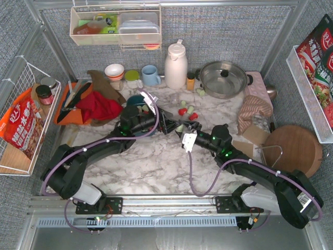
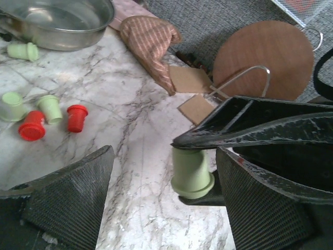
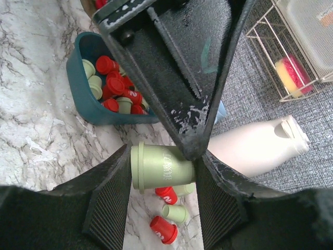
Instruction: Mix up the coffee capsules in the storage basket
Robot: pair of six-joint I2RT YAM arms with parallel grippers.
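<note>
My right gripper (image 3: 164,156) is shut on a mint green capsule (image 3: 161,166) and holds it sideways above the marble table. In the left wrist view this capsule (image 2: 191,172) sits between my left gripper's (image 2: 164,156) wide-open jaws, close to the right finger. The two grippers meet at mid-table, left gripper (image 1: 169,126) against right gripper (image 1: 182,133). The teal storage basket (image 3: 83,101) holds several red and green capsules; from above it (image 1: 136,99) is mostly hidden by the left arm. Loose red capsules (image 2: 32,125) and green capsules (image 2: 50,108) lie on the table.
A steel pan (image 1: 223,78), white flask (image 1: 176,65) and mugs stand at the back. A striped cloth (image 1: 254,109), cardboard pieces (image 1: 255,134) and round wooden board (image 1: 292,148) lie right. An orange tray (image 1: 70,112) with a red cloth (image 1: 99,108) lies left, beside a white wire basket (image 1: 23,120).
</note>
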